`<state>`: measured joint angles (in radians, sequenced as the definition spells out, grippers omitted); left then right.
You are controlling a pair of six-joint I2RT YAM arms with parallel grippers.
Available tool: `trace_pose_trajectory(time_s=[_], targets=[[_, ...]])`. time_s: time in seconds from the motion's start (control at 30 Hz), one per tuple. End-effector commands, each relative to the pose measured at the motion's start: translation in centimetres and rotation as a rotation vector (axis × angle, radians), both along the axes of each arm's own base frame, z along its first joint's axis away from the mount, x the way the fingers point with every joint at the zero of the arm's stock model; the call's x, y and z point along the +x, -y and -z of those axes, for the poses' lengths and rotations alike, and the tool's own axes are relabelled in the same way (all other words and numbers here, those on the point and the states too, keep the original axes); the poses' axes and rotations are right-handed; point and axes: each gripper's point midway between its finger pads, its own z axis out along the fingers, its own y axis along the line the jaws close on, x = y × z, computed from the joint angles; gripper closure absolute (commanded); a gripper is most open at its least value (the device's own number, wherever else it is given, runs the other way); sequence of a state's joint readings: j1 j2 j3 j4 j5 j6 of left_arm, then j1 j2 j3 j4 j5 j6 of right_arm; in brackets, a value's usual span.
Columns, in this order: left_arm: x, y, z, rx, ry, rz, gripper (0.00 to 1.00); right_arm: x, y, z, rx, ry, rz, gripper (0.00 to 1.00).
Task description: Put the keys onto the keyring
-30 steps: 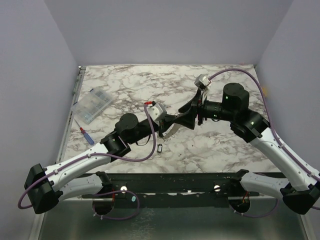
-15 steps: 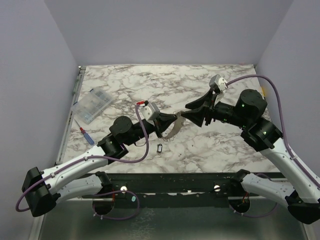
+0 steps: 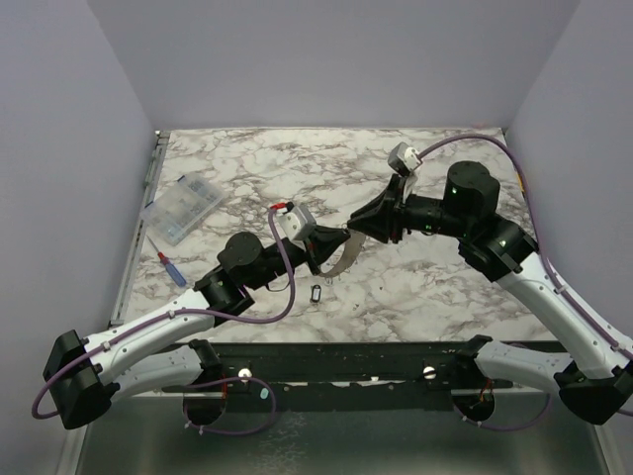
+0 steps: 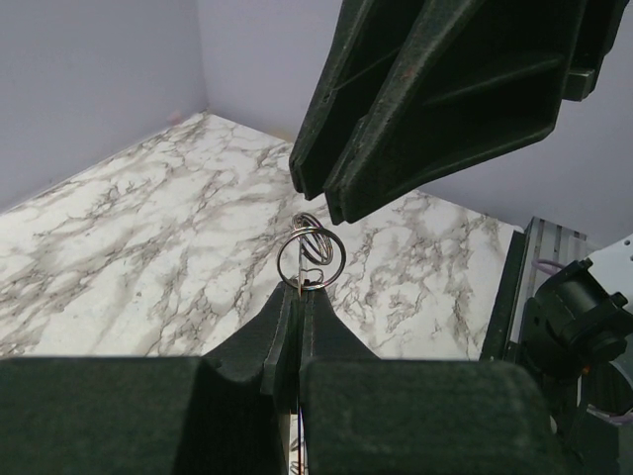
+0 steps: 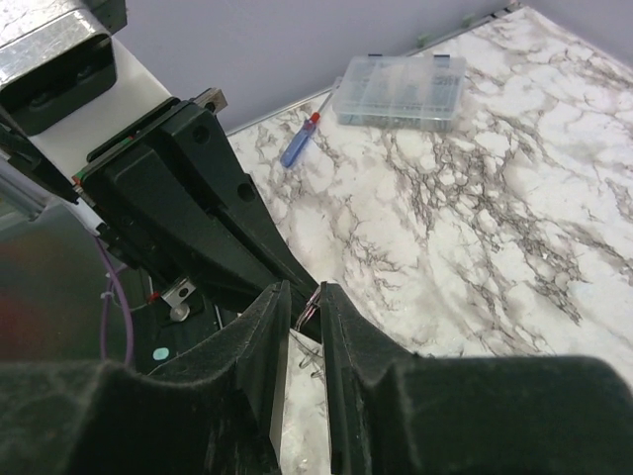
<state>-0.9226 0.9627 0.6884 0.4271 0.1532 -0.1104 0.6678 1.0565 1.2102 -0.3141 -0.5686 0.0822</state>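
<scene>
Right fingers (image 4: 425,109), swung back in from 3 o'clock, stand narrowly parted atop the ring (image 4: 310,255) clamped by left fingers (image 4: 282,332); key (image 3: 316,293) lies on the surface (image 3: 425,292) at 6 o'clock; best nip one coil squarely, without twisting.

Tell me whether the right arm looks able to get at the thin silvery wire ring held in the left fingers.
Probably yes. The thin silvery wire ring sticks out bare above the left fingers pinching its lower edge, and the right fingers flank it with nothing between.
</scene>
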Motion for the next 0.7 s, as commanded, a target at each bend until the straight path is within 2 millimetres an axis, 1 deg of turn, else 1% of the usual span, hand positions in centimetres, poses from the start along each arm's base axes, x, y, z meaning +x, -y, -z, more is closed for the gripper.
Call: trace_pose_trajectory(time_s=[0.0,0.13,0.27,0.37,0.43,0.5,0.6,0.67], targets=[[0.1,-0.2,-0.7,0.012,0.063,-0.003,1.0,-0.7,-0.4,-0.1,-0.03,-0.08,-0.041,0.73],[0.3,-0.2,-0.2,0.048,0.079,-0.009,1.0,-0.8,-0.6,0.4,-0.058,-0.126,-0.054,0.76],[0.4,-0.2,0.1,0.06,0.086,-0.011,1.0,-1.2,-0.9,0.5,-0.056,-0.152,-0.074,0.81],[0.3,-0.2,0.0,0.058,0.089,-0.004,1.0,-1.3,-1.0,0.7,-0.058,-0.174,-0.081,0.82],[0.1,-0.3,-0.1,0.068,0.12,-0.003,1.0,-1.0,-0.8,0.8,-0.056,-0.171,-0.057,0.82],[0.0,-0.5,-0.3,0.065,0.132,-0.001,1.0,-0.5,-0.4,0.3,-0.045,-0.148,-0.013,0.72],[-0.2,-0.7,-1.1,0.04,0.136,-0.003,1.0,0.0,0.3,-0.9,-0.013,-0.101,0.047,0.6],[-0.3,-0.9,-1.6,0.019,0.132,-0.005,1.0,0.1,0.7,-1.5,-0.001,-0.078,0.075,0.55]])
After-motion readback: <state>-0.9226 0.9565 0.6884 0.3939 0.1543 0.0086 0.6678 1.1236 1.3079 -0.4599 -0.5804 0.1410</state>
